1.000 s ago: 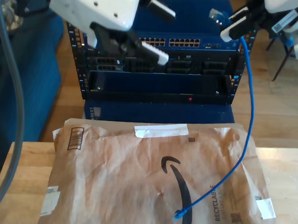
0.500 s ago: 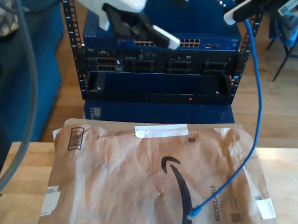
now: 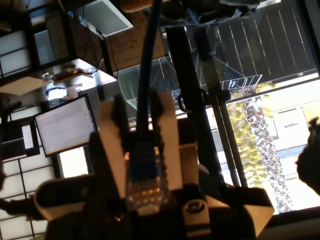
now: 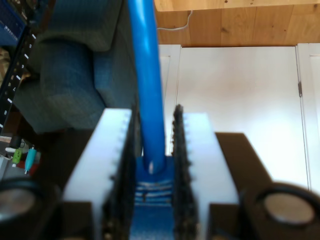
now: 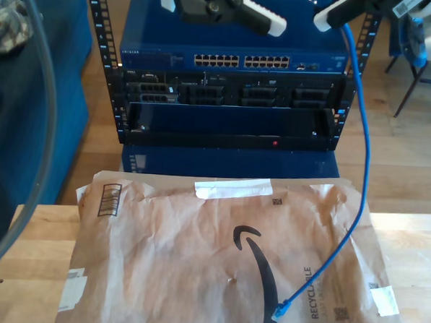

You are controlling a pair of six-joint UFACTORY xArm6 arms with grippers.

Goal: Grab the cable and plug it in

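Clamped tight on the cable (image 3: 145,75) in my first tool (image 3: 137,125), clear plug (image 3: 146,187) tucked deep between the fingers; same squeeze on the blue cord in my second tool (image 4: 152,130). In the exterior view: hanging from 1 o'clock past wood floor (image 5: 411,157) down to 5 o'clock, loose end (image 5: 281,310) resting on a crumpled brown mailer (image 5: 196,254) atop the pale wooden worktop (image 5: 29,267). Blue network switch (image 5: 228,50) in a black rack (image 5: 225,118) at 12, blue armchair (image 5: 29,123) at 9.

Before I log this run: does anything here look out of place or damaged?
Nothing damaged or spilled. The cable hangs from a gripper at the exterior view's upper right, its free plug lying loose on the creased paper mailer.
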